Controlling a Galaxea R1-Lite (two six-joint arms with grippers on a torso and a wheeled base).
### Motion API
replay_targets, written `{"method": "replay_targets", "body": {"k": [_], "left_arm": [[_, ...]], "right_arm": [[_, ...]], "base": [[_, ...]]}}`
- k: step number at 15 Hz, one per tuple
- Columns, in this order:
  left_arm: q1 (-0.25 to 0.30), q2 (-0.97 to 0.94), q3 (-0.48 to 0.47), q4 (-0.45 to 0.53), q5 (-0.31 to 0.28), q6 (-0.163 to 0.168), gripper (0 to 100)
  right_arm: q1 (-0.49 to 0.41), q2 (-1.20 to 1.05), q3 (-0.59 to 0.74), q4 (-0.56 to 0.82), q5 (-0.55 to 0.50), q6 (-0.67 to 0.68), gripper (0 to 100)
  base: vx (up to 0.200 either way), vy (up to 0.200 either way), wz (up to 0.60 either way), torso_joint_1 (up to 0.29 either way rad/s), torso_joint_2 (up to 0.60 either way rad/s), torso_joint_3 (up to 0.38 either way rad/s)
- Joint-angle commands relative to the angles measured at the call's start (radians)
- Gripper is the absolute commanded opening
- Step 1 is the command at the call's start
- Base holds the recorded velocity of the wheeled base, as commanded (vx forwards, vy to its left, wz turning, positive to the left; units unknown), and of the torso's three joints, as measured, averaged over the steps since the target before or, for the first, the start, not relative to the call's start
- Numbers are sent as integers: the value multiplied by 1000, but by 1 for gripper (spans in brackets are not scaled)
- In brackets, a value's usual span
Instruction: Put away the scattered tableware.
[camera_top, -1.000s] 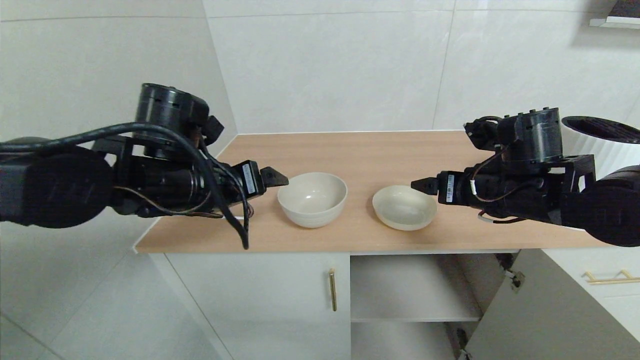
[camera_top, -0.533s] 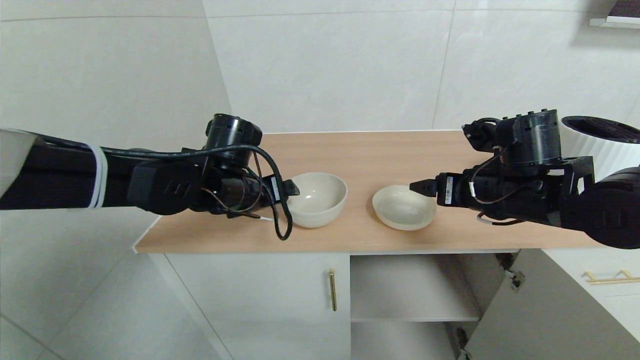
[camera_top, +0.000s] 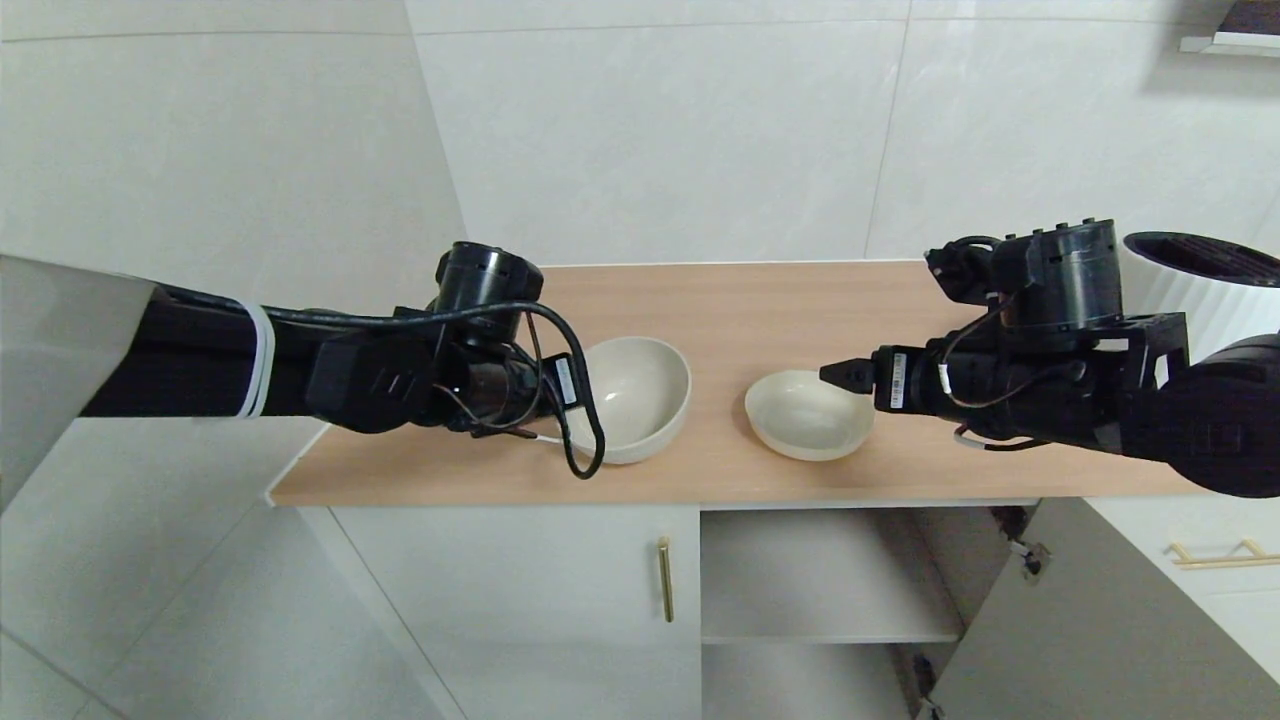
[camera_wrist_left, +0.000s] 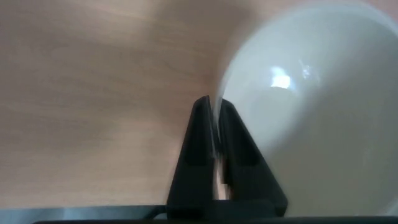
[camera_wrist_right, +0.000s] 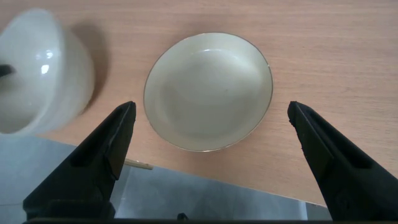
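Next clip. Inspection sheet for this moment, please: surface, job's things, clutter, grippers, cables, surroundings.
Surface: light wooden countertop, no spills seen.
Job's things: deep cream ceramic bowl, tilted; shallow cream ceramic bowl, upright beside it, apart.
Clutter: white ribbed cylinder with a dark top at the counter's right end.
Grippers: left gripper shut on the deep bowl's rim; right gripper open by the shallow bowl, contact not seen.
Cables: black cable loop hangs from the left arm beside the deep bowl.
Surroundings: white tiled wall; white cabinet below, one compartment open, brass handle on the closed door.
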Motion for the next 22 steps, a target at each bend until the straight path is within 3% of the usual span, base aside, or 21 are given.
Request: {"method": "replay_targets", "body": {"k": [1,8,12,21,22], "left_arm": [[-1,-13,8,-1,3,-1,0],[-31,-251,127,-2,-1,1,0],[-40,-333,169,-2,-38,2,0],[-41,-358,175,-2,-41,2,0],[-41,-358,175,-2,-41,2,0]], "right_arm": [[1,-3,0,0,0,0,100],[-13,66,-23,24,-41,-5,100],[-59,141,-129,184,-72,3,100],[-62,230,-170,192,-98,40,100],[-62,232,-170,192,-96,40,0]], "base": [[0,0,0,0,0,0],[0,0,0,0,0,0],[0,0,0,0,0,0],[0,0,0,0,0,0],[0,0,0,0,0,0]]}}
